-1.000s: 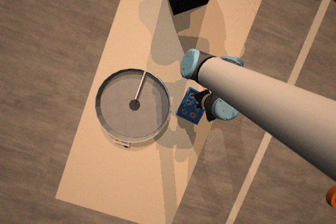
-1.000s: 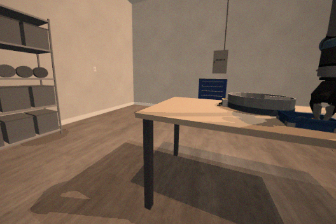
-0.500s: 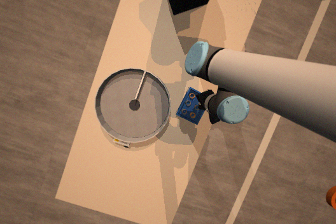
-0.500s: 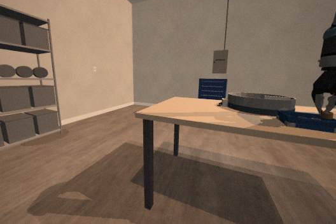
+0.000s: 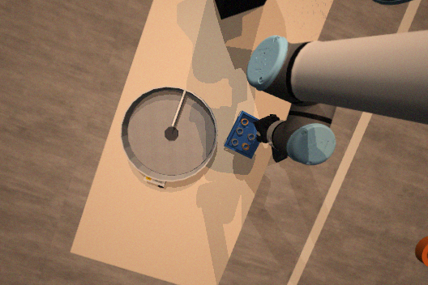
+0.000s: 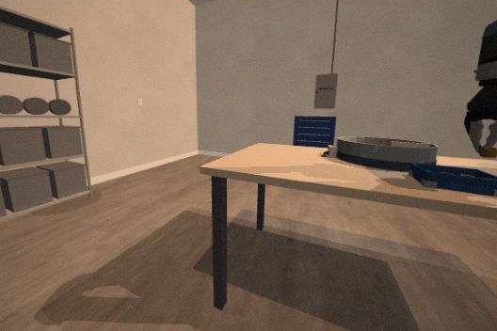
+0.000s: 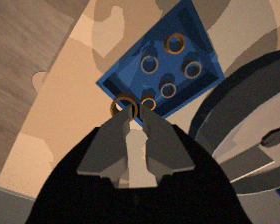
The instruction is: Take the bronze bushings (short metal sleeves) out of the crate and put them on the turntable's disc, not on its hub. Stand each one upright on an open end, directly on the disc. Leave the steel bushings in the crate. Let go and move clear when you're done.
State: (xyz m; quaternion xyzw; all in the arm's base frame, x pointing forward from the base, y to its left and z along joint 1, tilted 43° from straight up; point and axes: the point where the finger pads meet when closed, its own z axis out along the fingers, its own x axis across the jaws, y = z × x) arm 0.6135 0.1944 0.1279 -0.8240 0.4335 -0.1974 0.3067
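My gripper (image 7: 135, 104) is shut on the wall of a bronze bushing (image 7: 124, 105) and holds it above the near edge of the blue crate (image 7: 161, 72). In the exterior view the gripper (image 6: 485, 139) hangs clear above the crate (image 6: 454, 177), with the bronze bushing (image 6: 489, 151) at its tips. Inside the crate stand two more bronze bushings (image 7: 175, 43) (image 7: 148, 103) and three steel bushings (image 7: 149, 64). The grey turntable (image 5: 169, 132) with its dark hub (image 5: 171, 133) stands left of the crate (image 5: 242, 134). Its disc carries no bushings.
The turntable has a raised rim (image 6: 386, 149) and a light radial bar (image 5: 178, 108) on the disc. The arm's elbow and wrist joints (image 5: 310, 142) hang over the table's right side. A shelf with boxes (image 6: 38, 114) stands far off by the wall.
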